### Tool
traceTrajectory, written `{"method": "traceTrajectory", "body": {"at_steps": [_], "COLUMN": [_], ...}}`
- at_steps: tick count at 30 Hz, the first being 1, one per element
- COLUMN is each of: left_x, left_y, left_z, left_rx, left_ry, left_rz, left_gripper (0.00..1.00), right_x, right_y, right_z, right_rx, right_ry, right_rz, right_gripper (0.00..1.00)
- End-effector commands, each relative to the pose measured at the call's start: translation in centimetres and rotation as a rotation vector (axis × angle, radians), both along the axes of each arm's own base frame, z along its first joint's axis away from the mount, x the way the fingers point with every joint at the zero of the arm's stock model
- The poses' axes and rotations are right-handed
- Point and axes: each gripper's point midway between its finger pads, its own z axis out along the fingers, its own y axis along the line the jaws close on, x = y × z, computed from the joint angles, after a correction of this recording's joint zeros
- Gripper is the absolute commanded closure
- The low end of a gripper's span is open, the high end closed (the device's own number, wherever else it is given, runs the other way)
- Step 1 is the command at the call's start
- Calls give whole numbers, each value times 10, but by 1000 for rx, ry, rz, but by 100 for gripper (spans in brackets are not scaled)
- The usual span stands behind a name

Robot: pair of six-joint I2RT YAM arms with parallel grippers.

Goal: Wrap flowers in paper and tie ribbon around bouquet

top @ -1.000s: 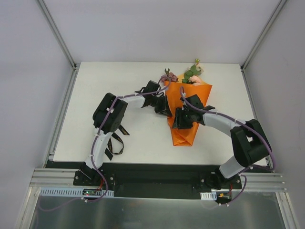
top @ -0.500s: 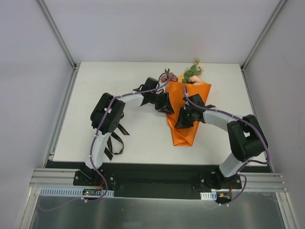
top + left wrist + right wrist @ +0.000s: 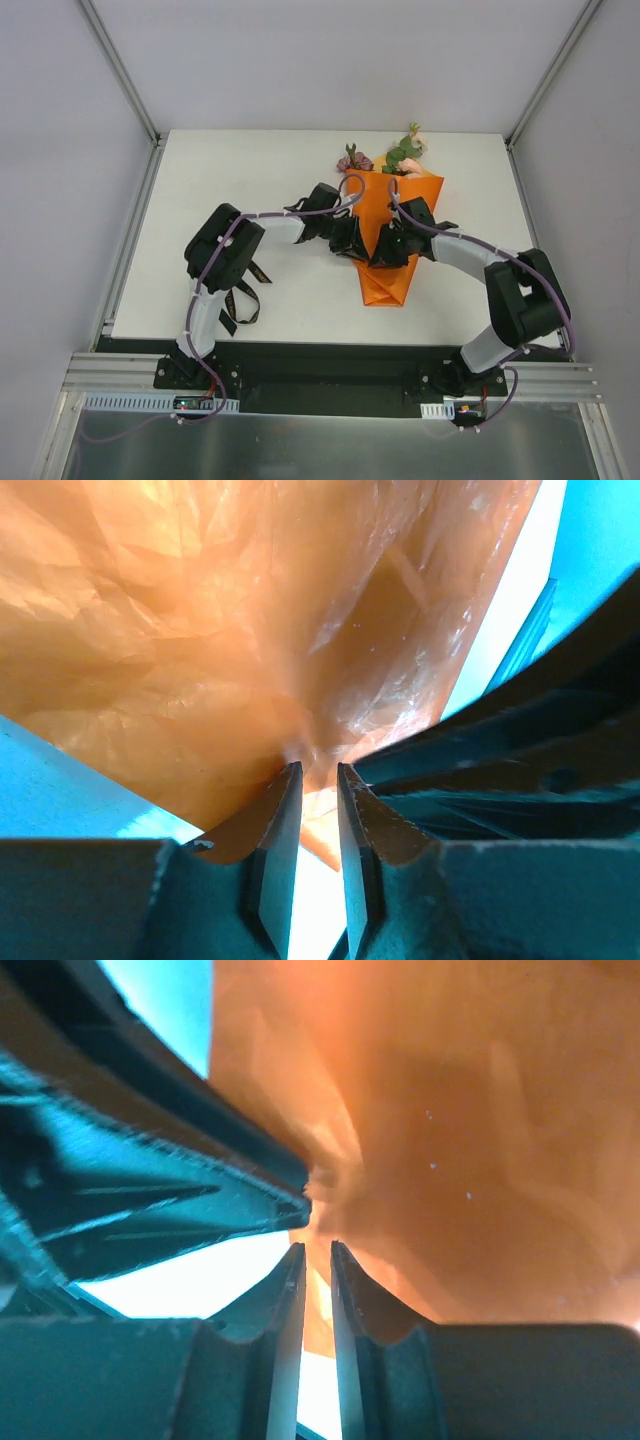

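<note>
The bouquet lies on the white table as an orange paper [image 3: 384,284] cone. Its flowers [image 3: 405,155], pink and mauve with green leaves, show at the wide far end. My left gripper [image 3: 358,244] and right gripper [image 3: 384,251] meet tip to tip at the cone's left side, about midway down. In the left wrist view, wrinkles in the paper [image 3: 200,630] run together at my left gripper [image 3: 317,768], whose narrow jaws stand slightly open. My right gripper [image 3: 317,1247] holds nothing between near-closed jaws. The black ribbon [image 3: 243,297] lies loose under the left arm.
The table [image 3: 250,180] is bounded by a metal frame and grey walls on three sides. The cone's pointed tip lies close to the near table edge. Purple cables run along both arms over the cone.
My left gripper slid from the cone's upper left edge down toward its middle. The right gripper shifted slightly toward it and its jaws narrowed. The two now meet.
</note>
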Motion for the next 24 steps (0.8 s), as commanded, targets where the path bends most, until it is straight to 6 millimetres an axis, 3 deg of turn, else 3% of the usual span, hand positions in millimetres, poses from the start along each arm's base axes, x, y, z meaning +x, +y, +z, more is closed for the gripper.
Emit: {"method": "traceTrajectory", "body": {"at_steps": [1, 5, 9, 13, 17, 18, 22, 24], "left_x": [6, 3, 2, 0, -18, -28, -38, -38], "left_y": [-5, -3, -4, -15, -29, -35, -46, -48], "left_z": [4, -8, -1, 32, 63, 64, 51, 34], "left_rx": [-33, -10, -12, -66, -108, -107, -87, -75], "left_ry": [-44, -23, -34, -91, -117, -120, -100, -64], "left_rz": [-27, -41, -78, -119, -159, -179, -180, -177], "left_gripper": [78, 76, 70, 65, 67, 67, 78, 80], "right_x": [-5, -14, -20, -21, -21, -21, -21, -19], "right_y": [-12, -34, -48, -54, -56, -57, -61, -65], "right_z": [20, 17, 6, 1, 4, 5, 8, 10], "right_rx": [2, -14, -11, -5, 12, 18, 54, 83], "right_ry": [-50, -54, -30, -19, -23, -24, -8, -1], "right_rz": [-18, -37, -59, -70, -83, -85, -116, -136], "right_gripper": [80, 76, 75, 75, 75, 75, 74, 75]}}
